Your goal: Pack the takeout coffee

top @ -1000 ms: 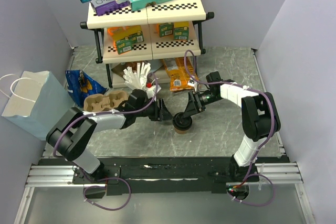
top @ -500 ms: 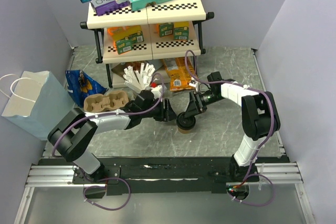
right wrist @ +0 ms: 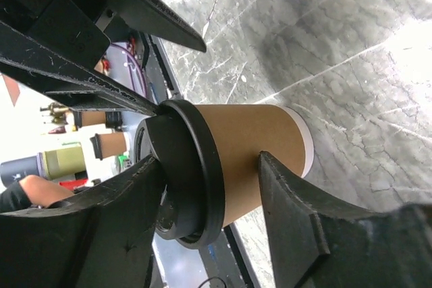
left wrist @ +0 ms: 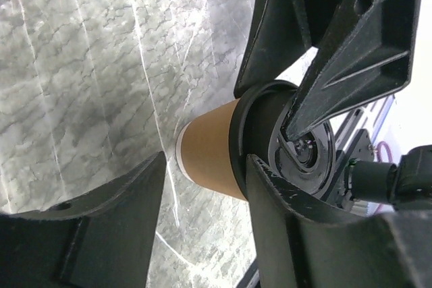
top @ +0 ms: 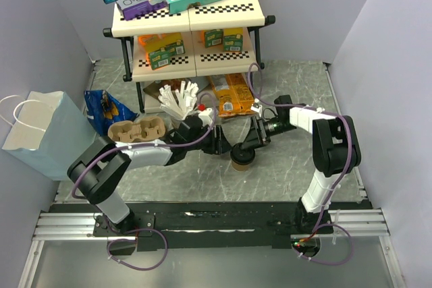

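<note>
Since a second ago, left gripper [top: 221, 144] has closed in beside the takeout coffee [top: 241, 159], which stands upright on the table [top: 290, 173]. Its jaws stand parted, holding nothing. Right gripper [top: 247, 146] straddles the black lid [right wrist: 185, 170]; whether it grips cannot be determined. Risk: the crowded grippers collide, toppling the coffee.

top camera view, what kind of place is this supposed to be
Probably a mock takeout packing counter in a robot test cell: a lidded paper coffee cup on the table, a moulded-pulp cup carrier beside a paper bag at the left, and a shelf rack of boxed snacks.
</note>
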You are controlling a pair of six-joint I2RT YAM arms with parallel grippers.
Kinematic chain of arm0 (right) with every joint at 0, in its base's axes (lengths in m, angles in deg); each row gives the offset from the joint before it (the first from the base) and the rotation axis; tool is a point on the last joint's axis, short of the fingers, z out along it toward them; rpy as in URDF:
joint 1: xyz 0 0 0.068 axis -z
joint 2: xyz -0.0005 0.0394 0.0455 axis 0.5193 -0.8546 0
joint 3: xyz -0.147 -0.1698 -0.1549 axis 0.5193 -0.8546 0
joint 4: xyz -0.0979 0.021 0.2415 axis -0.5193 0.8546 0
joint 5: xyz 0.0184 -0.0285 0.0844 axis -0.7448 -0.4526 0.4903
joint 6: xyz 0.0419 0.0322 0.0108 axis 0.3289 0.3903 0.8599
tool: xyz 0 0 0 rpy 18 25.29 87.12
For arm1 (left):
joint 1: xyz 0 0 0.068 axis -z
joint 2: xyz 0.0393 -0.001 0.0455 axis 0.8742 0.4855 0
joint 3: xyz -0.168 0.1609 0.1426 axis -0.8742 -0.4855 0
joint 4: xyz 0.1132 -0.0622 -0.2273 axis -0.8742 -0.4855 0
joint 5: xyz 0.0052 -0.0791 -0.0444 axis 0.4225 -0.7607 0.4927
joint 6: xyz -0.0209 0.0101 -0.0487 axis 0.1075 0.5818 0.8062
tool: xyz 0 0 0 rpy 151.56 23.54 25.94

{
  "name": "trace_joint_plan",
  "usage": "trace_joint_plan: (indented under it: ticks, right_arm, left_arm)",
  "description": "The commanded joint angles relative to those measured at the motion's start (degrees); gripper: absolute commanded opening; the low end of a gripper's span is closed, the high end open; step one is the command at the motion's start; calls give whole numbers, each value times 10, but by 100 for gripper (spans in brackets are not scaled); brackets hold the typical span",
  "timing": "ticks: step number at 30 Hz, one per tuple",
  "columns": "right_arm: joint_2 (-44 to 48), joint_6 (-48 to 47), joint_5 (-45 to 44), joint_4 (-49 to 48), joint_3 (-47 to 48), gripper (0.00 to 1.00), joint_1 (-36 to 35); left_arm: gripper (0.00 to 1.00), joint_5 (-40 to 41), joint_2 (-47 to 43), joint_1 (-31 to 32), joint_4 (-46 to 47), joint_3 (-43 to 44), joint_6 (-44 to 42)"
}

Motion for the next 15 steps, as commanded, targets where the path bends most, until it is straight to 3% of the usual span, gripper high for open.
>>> trace_joint_plan:
  ticks: [1, 6, 15]
  right_arm:
    - [27, -37, -18, -29, -36, 67, -1]
    - [47, -54, 28, -8, -21, 73, -1]
    - [64, -80, 36, 33, 4, 82, 8]
  left_arm:
    - [58, 28, 21, 27, -109, -17, -65]
    - [60, -31, -1, 17, -113, 22, -98]
    - [66, -133, -22, -4, -76, 36, -112]
